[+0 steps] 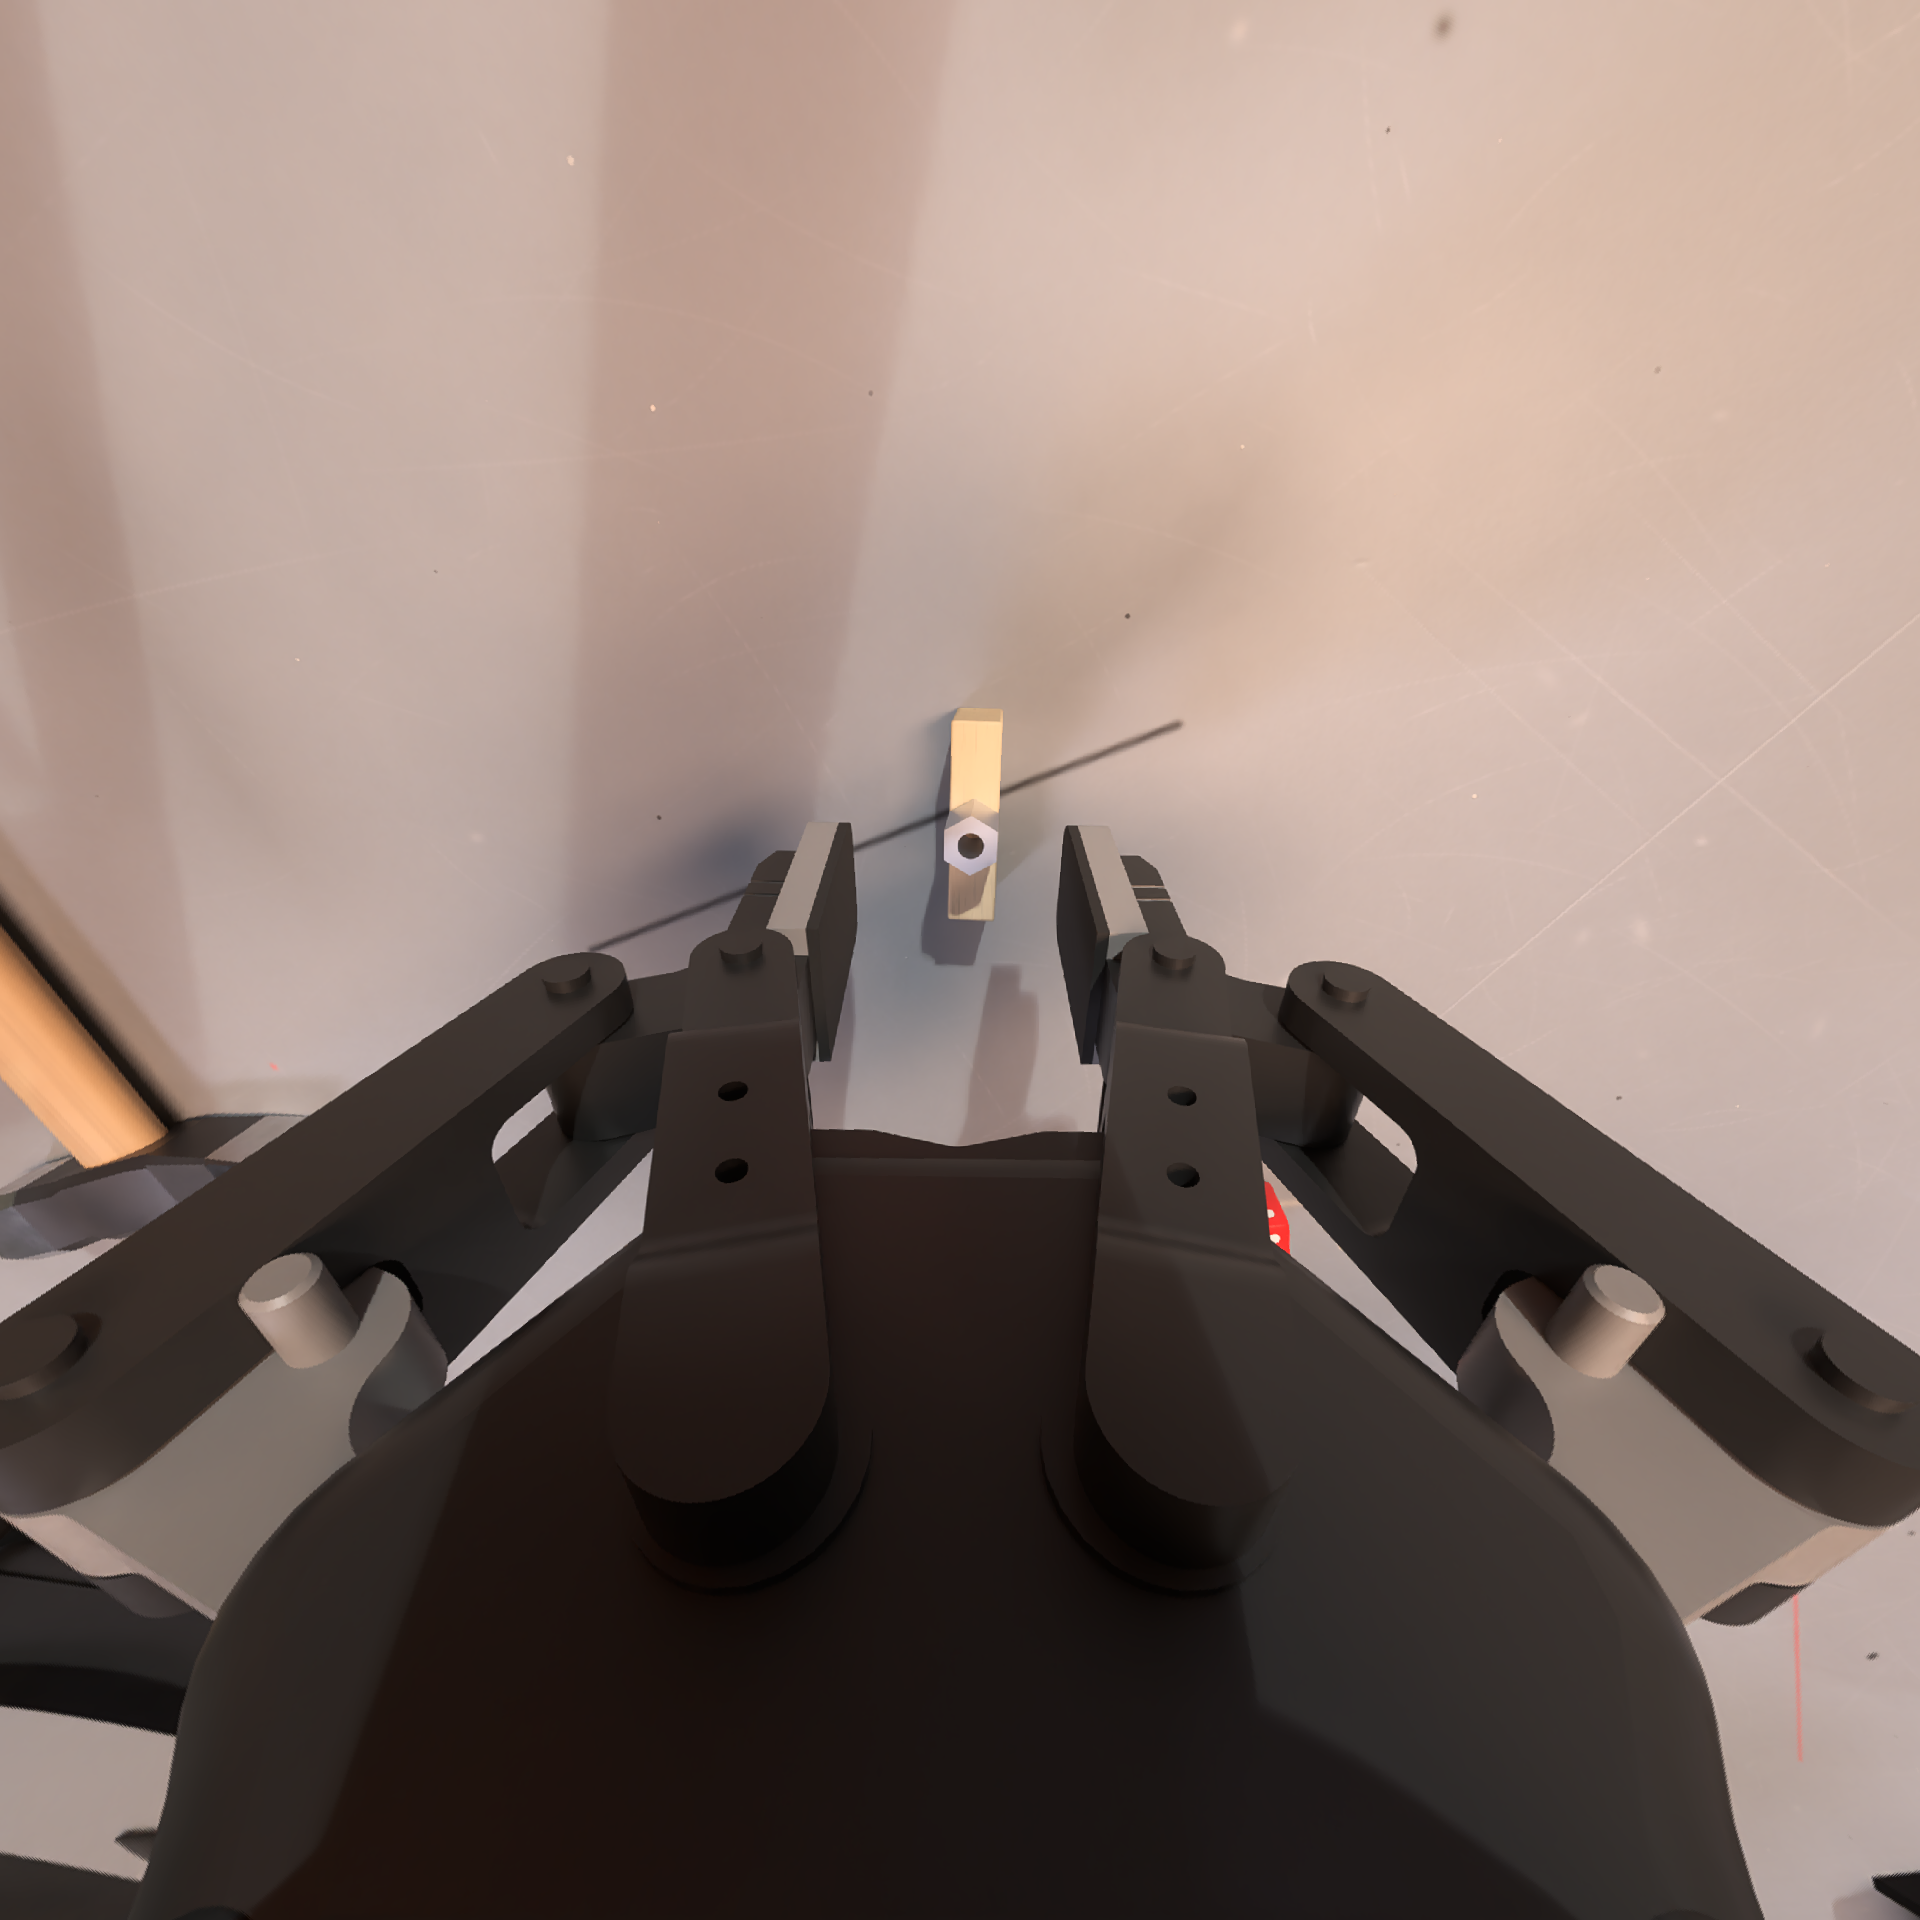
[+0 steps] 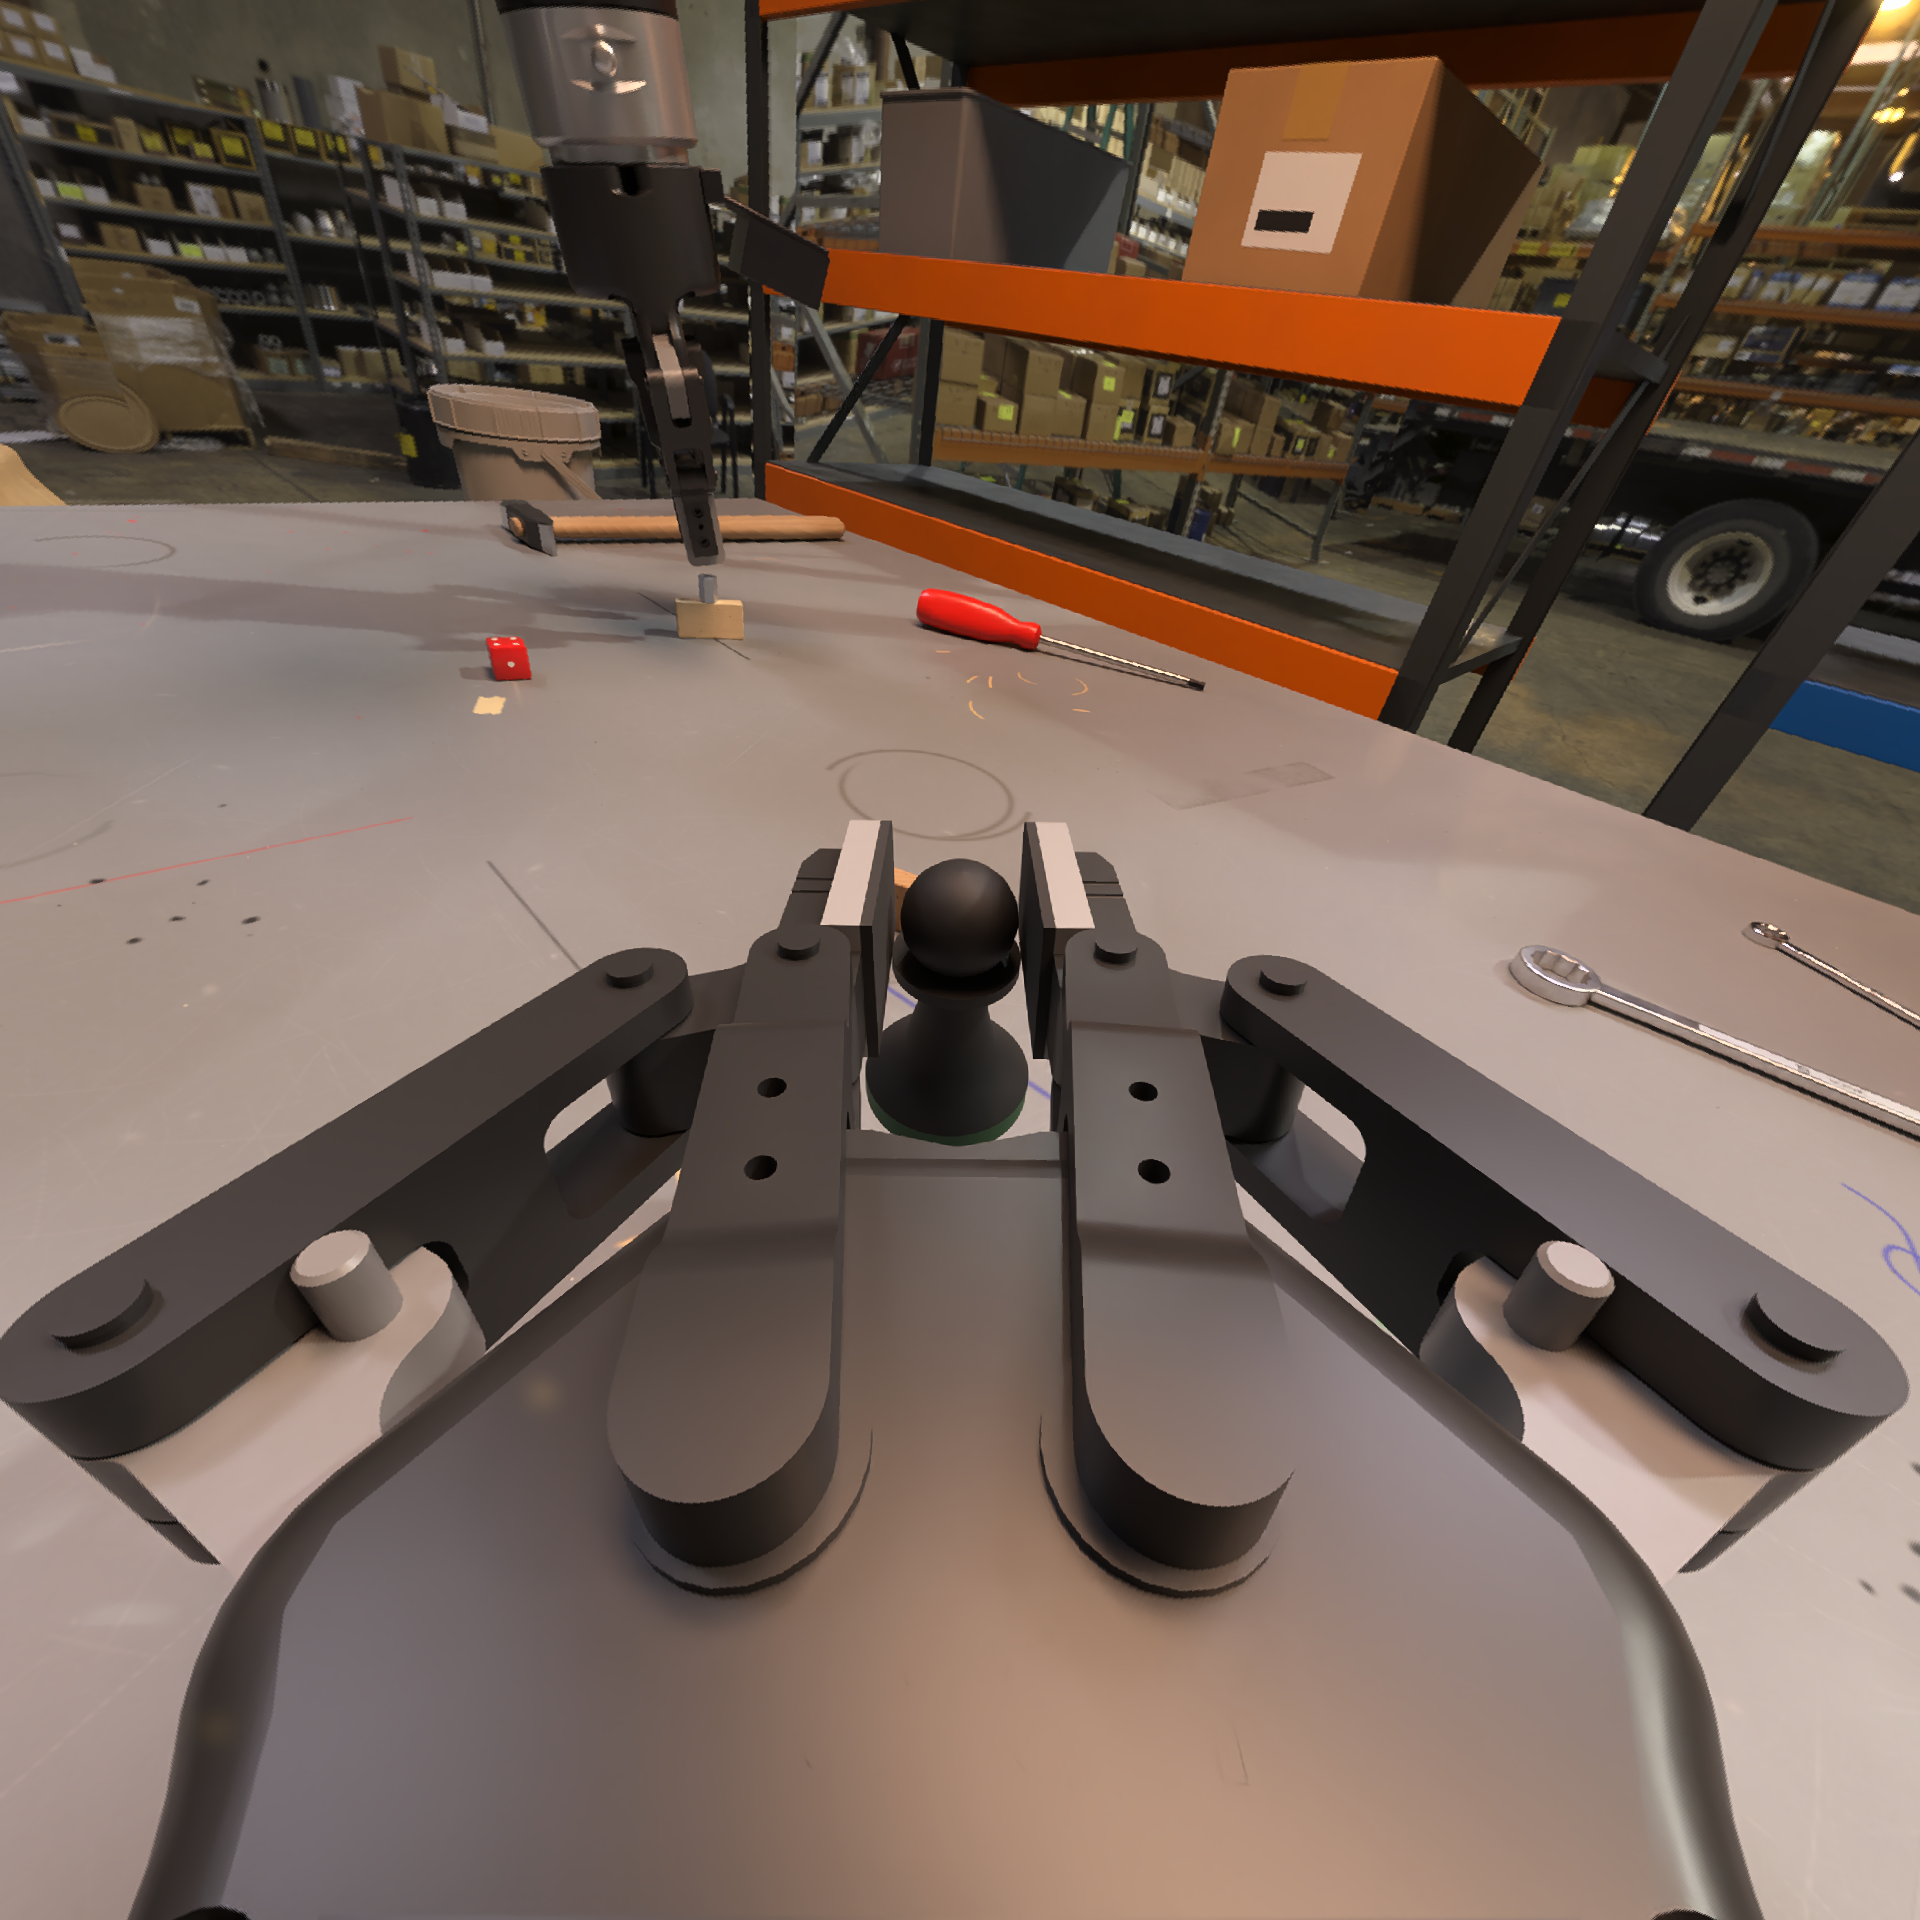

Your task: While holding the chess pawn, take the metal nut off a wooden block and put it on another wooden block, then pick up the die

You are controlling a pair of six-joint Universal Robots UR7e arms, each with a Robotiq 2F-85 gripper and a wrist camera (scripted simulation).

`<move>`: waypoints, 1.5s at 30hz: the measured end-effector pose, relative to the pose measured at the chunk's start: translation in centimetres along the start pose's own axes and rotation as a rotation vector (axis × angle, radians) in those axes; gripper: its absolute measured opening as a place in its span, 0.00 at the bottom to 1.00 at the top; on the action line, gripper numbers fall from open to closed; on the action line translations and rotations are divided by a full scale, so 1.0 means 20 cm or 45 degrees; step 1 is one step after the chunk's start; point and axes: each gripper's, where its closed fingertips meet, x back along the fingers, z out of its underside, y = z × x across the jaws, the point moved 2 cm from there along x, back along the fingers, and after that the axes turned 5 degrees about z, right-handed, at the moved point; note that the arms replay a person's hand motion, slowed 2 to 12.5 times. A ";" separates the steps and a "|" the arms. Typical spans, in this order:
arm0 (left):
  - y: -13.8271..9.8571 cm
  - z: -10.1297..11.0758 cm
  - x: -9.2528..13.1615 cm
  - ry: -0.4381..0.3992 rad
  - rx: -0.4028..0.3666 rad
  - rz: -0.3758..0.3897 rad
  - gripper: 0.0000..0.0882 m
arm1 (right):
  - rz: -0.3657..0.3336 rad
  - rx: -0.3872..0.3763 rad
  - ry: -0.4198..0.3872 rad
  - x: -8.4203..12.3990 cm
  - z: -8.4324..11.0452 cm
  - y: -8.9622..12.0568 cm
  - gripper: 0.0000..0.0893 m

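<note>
A silver metal nut (image 1: 970,844) lies flat on a pale wooden block (image 1: 975,769) on the grey table. My left gripper (image 1: 958,836) is open and empty, straight above them, with a finger on either side. From the right wrist view, the left gripper (image 2: 702,545) hangs just above the nut (image 2: 708,588) and block (image 2: 710,620). My right gripper (image 2: 958,847) is shut on a black chess pawn (image 2: 954,1023) and holds it above the table. A red die (image 2: 508,658) sits left of the block; a sliver of it shows in the left wrist view (image 1: 1276,1218).
A hammer (image 2: 665,528) lies behind the block, a red-handled screwdriver (image 2: 1039,632) to its right. Two wrenches (image 2: 1704,1029) lie at the right edge. A small tan piece (image 2: 488,705) lies near the die. A tan object (image 2: 904,881) peeks from behind my right gripper's left finger. Orange shelving (image 2: 1195,312) borders the table.
</note>
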 end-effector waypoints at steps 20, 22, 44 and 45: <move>0.01 -0.01 -0.06 0.132 0.024 -0.015 0.32 | 0.001 0.018 -0.003 0.00 -0.01 0.00 0.25; 0.01 -0.01 -0.07 0.145 0.024 -0.009 0.30 | 0.001 0.018 -0.004 0.01 -0.01 0.01 0.25; 0.00 0.00 -0.09 0.203 -0.023 -0.020 0.12 | 0.000 0.030 -0.018 0.01 -0.02 0.01 0.25; 0.00 0.00 -0.09 0.203 -0.026 -0.024 0.12 | 0.000 0.030 -0.018 0.01 -0.02 0.01 0.25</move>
